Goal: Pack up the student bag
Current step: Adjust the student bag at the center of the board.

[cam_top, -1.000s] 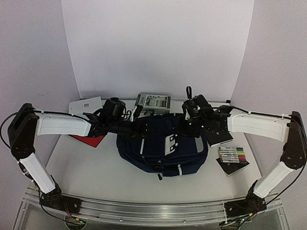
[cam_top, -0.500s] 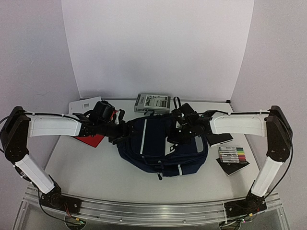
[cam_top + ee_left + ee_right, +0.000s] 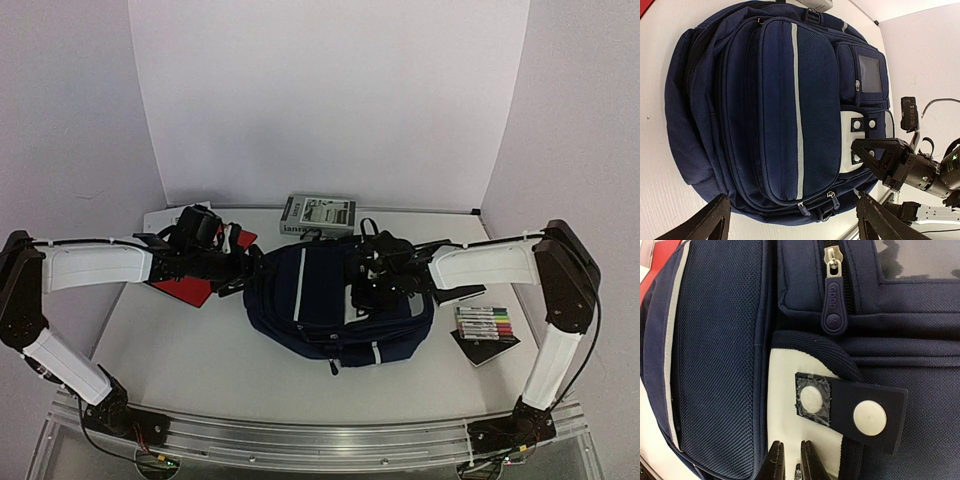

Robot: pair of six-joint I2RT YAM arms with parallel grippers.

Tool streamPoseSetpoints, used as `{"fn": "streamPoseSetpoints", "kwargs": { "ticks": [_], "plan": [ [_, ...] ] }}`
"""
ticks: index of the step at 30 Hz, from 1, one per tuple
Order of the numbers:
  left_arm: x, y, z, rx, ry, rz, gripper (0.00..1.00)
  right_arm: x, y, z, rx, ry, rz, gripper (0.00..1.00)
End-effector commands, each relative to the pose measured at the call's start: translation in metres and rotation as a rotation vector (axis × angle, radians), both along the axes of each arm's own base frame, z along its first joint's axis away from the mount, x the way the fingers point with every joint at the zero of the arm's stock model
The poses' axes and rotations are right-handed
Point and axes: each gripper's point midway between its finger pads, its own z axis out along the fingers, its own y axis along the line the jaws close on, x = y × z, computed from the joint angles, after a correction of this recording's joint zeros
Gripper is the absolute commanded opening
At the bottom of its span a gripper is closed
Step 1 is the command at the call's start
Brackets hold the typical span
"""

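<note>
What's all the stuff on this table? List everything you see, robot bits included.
backpack: one, navy with a white stripe and light grey flap, middle of the table
box: one, grey and white, behind the backpack
folder: one, red, left of the backpack
paper: one, white, far left corner
marker set: one, mixed colours on a black case, right of the backpack
table: one, white
arms: two, white and black, one each side
left fingers: black, spread wide by the backpack
right fingers: black, nearly together at the grey flap

The navy student bag (image 3: 315, 310) lies flat, front up, showing its white stripe and light grey flap.
</note>
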Motion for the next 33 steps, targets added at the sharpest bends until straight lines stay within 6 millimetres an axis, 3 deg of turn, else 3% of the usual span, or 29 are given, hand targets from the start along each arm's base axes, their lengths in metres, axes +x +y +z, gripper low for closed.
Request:
{"fn": "streamPoseSetpoints", "kwargs": {
  "ticks": [1,4,8,10,15,17,19,23,28,33],
  "plan": [
    [0.0,0.013,0.012,-0.007,-0.023,0.041,0.88,-0.01,-0.048,-0.035,-0.148,0.07,-0.094,0.13],
    [0.002,0.016,0.005,-0.001,-0.013,0.049,0.89,-0.01,-0.049,-0.031,-0.141,0.063,-0.096,0.14],
    [0.008,0.02,-0.013,-0.007,0.038,0.064,0.9,-0.007,-0.064,-0.044,-0.173,0.088,-0.108,0.14],
    [0.014,0.025,-0.019,-0.021,0.063,0.079,0.9,-0.004,-0.065,-0.04,-0.163,0.083,-0.1,0.14],
    [0.036,0.027,-0.017,-0.007,0.029,0.068,0.9,0.013,-0.042,0.028,-0.039,-0.035,-0.043,0.21],
    [0.046,0.023,-0.018,0.029,0.018,0.05,0.9,0.016,-0.039,0.058,0.0,-0.086,-0.042,0.28],
    [0.054,0.021,-0.026,0.063,0.023,0.039,0.9,0.017,-0.045,0.074,0.002,-0.116,-0.058,0.38],
    [0.07,0.019,-0.039,0.137,0.024,0.025,0.9,0.019,-0.083,0.076,-0.049,-0.109,-0.139,0.47],
    [0.084,0.022,-0.063,0.229,0.049,0.031,0.9,0.02,-0.135,0.072,-0.074,-0.098,-0.253,0.67],
    [0.088,0.011,-0.073,0.197,0.073,0.011,0.81,0.012,-0.176,0.047,-0.137,-0.06,-0.341,0.71]
  ]
}}
